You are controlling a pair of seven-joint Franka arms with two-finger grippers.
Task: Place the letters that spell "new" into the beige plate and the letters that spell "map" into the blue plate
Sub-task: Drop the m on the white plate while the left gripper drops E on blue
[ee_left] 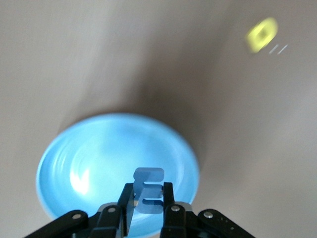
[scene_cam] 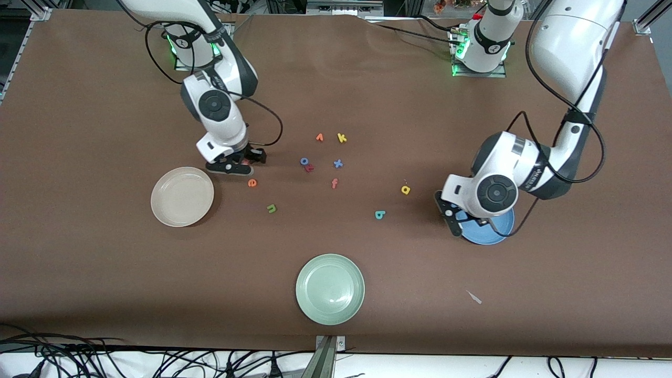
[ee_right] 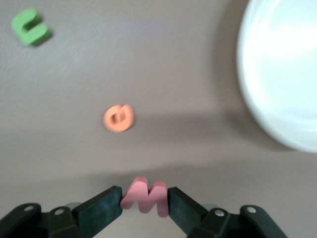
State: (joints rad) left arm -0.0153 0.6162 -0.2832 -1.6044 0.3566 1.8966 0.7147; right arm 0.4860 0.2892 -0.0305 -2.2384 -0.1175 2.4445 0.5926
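My left gripper (scene_cam: 454, 220) is shut on the blue m (ee_left: 148, 191) and holds it over the blue plate (scene_cam: 496, 231) (ee_left: 99, 158). My right gripper (scene_cam: 237, 168) is shut on the pinkish-red w (ee_right: 146, 196) (scene_cam: 244, 167), low by the table beside the beige plate (scene_cam: 181, 197) (ee_right: 282, 74). The orange e (scene_cam: 252, 182) (ee_right: 119, 118) and green n (scene_cam: 271, 208) (ee_right: 29, 27) lie on the table near that gripper. The yellow a (scene_cam: 405, 189) (ee_left: 261, 34) and teal p (scene_cam: 380, 214) lie between the table's middle and the blue plate.
A cluster of other letters sits mid-table: an orange one (scene_cam: 319, 137), yellow k (scene_cam: 342, 138), blue o (scene_cam: 304, 161), red r (scene_cam: 309, 168), blue x (scene_cam: 338, 164), orange-red f (scene_cam: 334, 183). A pale green plate (scene_cam: 330, 289) stands nearest the front camera.
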